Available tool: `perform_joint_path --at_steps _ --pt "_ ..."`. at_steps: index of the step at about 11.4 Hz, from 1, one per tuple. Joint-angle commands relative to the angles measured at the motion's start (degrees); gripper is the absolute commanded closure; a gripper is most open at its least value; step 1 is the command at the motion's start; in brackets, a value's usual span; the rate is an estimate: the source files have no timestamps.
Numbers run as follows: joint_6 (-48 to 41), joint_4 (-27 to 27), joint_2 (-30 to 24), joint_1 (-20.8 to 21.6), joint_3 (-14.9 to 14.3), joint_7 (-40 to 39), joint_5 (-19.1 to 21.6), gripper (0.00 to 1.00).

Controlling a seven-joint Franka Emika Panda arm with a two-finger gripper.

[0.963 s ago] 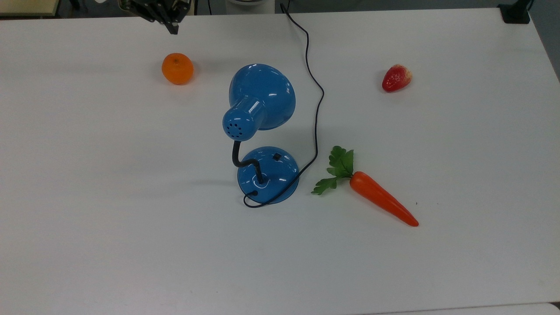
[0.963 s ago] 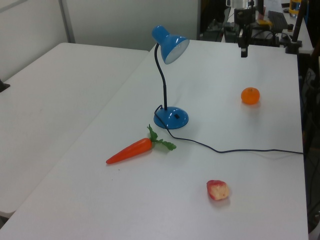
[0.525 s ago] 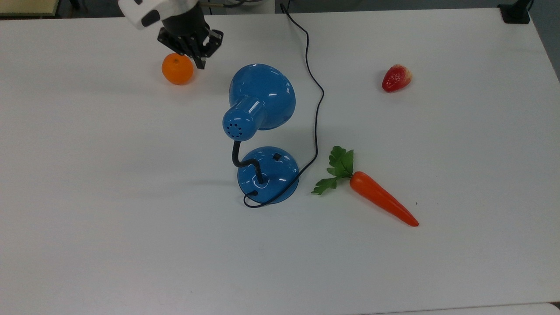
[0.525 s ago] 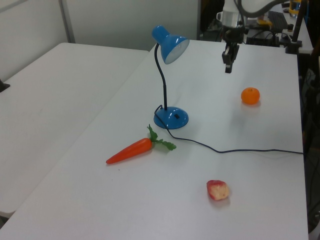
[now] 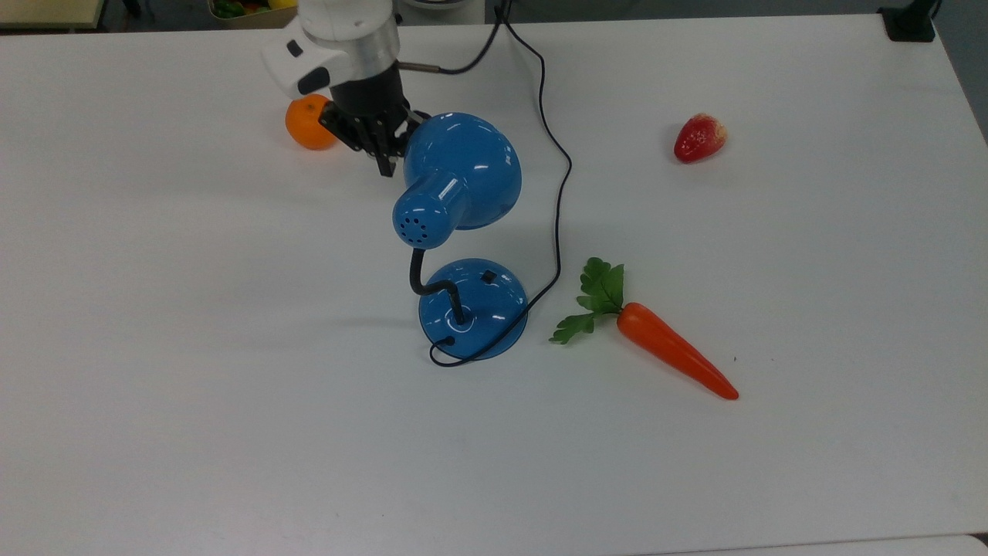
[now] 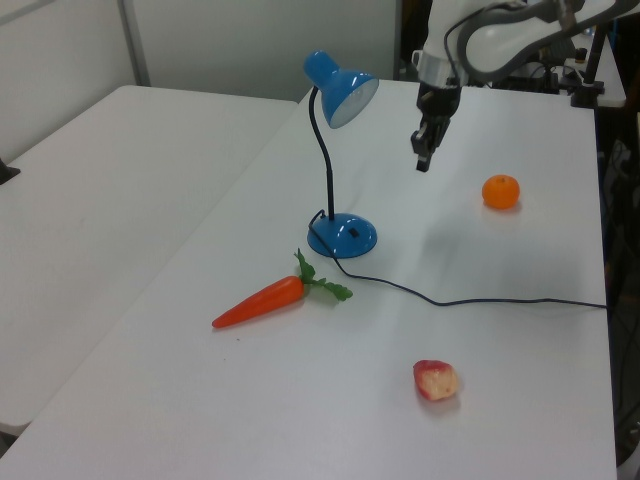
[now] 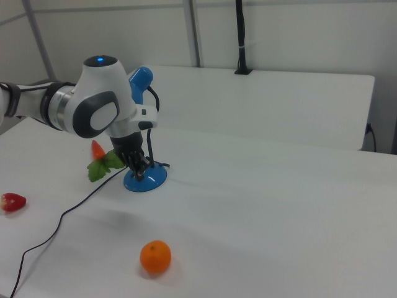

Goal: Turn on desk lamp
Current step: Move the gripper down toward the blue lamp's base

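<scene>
The desk lamp stands mid-table: a glossy blue cone shade on a black bent gooseneck, over a round blue base with a small black switch. No light shows from the shade. Its black cord runs off toward the top view's far edge. My gripper hangs above the table with its fingers together, holding nothing. It sits just off the shade's rim on the top view's left. In the left view the gripper hovers to the right of the lamp, well above the base.
An orange lies behind the gripper near the top view's upper left. A toy carrot with green leaves lies to the right of the base in the top view. A strawberry sits at the top view's upper right. The table is white.
The arm has come in from the top view's far edge, past the orange, to beside the lamp shade, and has sunk lower. Lamp, cord and fruit have not moved.
</scene>
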Motion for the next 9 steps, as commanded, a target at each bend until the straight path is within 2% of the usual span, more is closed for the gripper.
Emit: perform_joint_path --at_steps 1,5,9 --pt "9.12 -0.90 2.59 2.90 -0.28 6.46 0.82 1.00" --pt "15.04 -1.60 4.53 4.93 -0.37 12.09 0.73 1.00" --pt "24.87 -5.82 4.71 7.91 -0.37 17.28 0.55 1.00"
